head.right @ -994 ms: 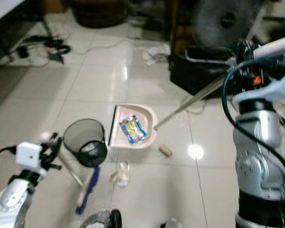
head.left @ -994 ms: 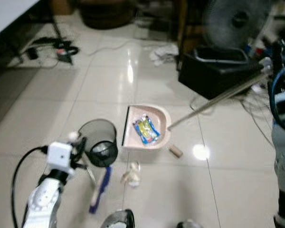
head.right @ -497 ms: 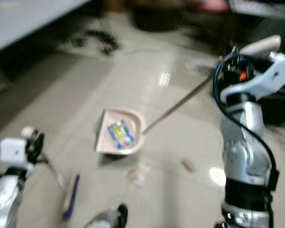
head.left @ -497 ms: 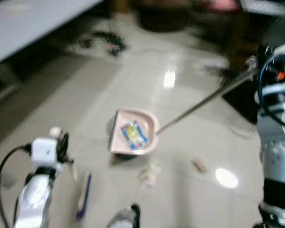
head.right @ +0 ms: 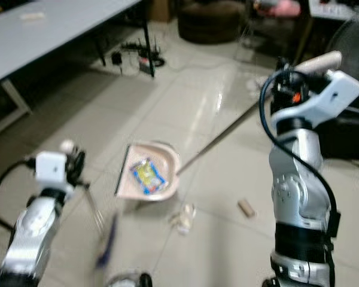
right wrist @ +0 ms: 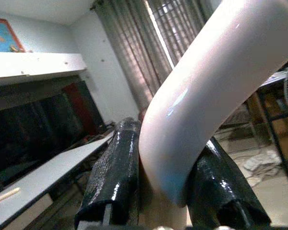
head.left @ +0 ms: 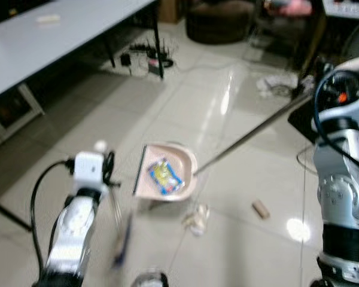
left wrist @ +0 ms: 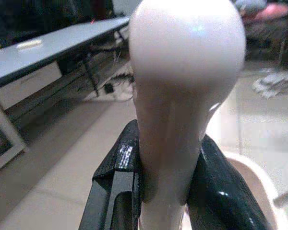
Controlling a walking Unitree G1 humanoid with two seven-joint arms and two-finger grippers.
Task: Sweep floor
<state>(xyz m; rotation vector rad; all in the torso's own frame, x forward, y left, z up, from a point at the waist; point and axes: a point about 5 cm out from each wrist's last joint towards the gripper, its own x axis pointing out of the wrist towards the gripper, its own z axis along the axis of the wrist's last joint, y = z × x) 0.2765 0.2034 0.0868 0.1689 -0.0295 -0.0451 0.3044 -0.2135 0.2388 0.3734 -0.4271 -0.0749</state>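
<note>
- Glossy pale floor tiles (head.left: 185, 95) stretch ahead of me, with a grey table (head.left: 54, 30) along my left and a tangle of cables (head.left: 146, 57) under its far end.
- My left gripper (left wrist: 165, 187) is clenched on the broom handle (left wrist: 182, 91); the wrist view shows its rounded pale knob standing up between my 2 black fingers (left wrist: 117, 187).
- From the head view, that handle's thin shaft runs down from my left wrist to the blue broom head (head.left: 123, 242), which is blurred and sits low on the floor near my left side.
- My right gripper (right wrist: 170, 187) is clamped around the dustpan handle (right wrist: 206, 91), a curved pale grip pressed between both fingers (right wrist: 113, 177).
- A long metal rod (head.left: 251, 134) slopes from that grip, up at my right, down to the pink dustpan (head.left: 167, 188).
- The dustpan is held up over a mesh bin between my 2 arms, with a blue and yellow wrapper (head.left: 163, 175) lying inside it.
- Just beside the pan's near edge lies a crumpled scrap (head.left: 196, 219) (still on the floor, not in the pan).
- A small brown cork-like piece (head.left: 261, 208) lies further toward my right, apart from the scrap.
- Crumpled white paper (head.left: 278, 84) sits far off by dark furniture.
</note>
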